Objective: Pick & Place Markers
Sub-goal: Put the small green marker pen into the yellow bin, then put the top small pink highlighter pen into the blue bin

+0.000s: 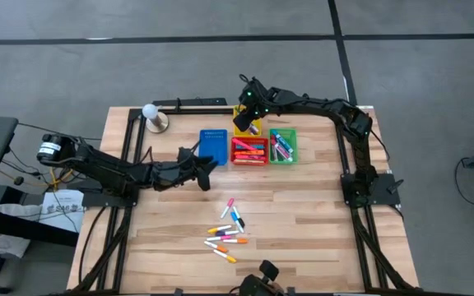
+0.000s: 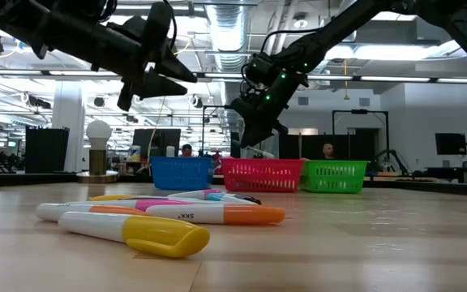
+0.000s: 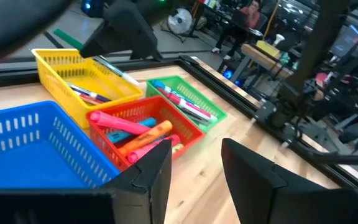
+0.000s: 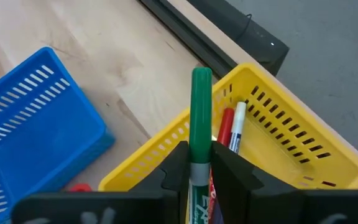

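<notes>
Several loose markers (image 1: 227,230) lie in a cluster on the wooden table near its front edge. At the far middle stand a blue bin (image 1: 214,146), a red bin (image 1: 249,151) and a green bin (image 1: 283,145), with a yellow bin (image 4: 278,143) behind the red one. Markers lie in the red, green and yellow bins. My right gripper (image 4: 202,163) hangs over the yellow bin, shut on a green marker (image 4: 201,112). My left gripper (image 3: 194,177) hovers open beside the blue bin's near side, nothing between its fingers. My right gripper pinches the green marker between its two fingers at the white barrel just below the green cap (image 4: 199,171). The fingers slant down from above and the marker lies across them. Its capped end (image 4: 201,78) sticks out to one side of the fingertips over the yellow bin's rim.
A white bulb on a round stand (image 1: 152,116) sits at the far left of the table. A black rail (image 1: 192,102) runs along the far edge. Bare wood lies between the bins and the loose markers.
</notes>
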Motion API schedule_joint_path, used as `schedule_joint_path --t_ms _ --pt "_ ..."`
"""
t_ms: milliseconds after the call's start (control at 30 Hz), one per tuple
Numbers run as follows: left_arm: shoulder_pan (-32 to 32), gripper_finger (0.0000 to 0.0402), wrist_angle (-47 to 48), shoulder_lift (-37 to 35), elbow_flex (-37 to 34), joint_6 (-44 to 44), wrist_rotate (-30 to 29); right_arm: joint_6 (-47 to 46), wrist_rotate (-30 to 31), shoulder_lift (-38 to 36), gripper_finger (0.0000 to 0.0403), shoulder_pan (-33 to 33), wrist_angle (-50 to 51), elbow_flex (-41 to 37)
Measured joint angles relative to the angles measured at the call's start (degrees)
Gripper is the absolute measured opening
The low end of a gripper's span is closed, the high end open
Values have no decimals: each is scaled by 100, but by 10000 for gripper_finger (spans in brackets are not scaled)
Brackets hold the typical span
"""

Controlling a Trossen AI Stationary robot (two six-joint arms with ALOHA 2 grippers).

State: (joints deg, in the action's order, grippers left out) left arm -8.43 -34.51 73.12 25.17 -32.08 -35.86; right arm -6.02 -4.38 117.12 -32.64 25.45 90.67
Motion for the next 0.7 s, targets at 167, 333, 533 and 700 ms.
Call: schedule_joint_path --t_ms 167,333,533,700 --pt "-110 140 1 0 0 2 8 -1 -4 0 78 0 100 0" --pt "-242 140 5 0 0 4 9 -34 126 0 120 0 105 0" --pt "-381 140 14 0 -120 -121 275 -2 93 -227 155 2 420 0" --pt "-463 140 -31 -3 -237 -343 528 -259 176 -825 164 188 692 0"
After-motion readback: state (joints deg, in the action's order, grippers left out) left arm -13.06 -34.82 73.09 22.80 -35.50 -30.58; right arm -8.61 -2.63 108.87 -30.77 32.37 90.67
